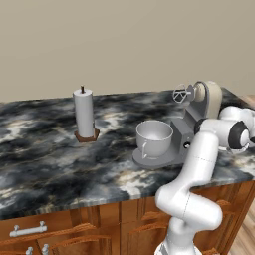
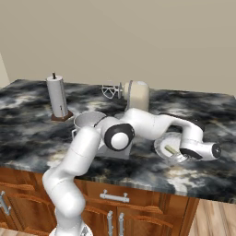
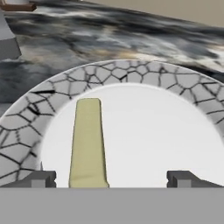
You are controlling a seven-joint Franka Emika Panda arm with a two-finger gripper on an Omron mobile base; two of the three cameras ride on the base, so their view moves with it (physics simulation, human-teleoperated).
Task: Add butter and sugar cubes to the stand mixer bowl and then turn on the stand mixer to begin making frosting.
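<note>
While fingers point(image 3: 111, 178) stand apart, butter point(image 3: 88, 144) lies on plate point(image 3: 131, 76)

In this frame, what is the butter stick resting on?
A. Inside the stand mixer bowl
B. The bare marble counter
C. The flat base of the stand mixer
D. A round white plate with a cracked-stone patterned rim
D: in the hand view the butter lies on the white centre of the plate, between the open claw tips.
</note>
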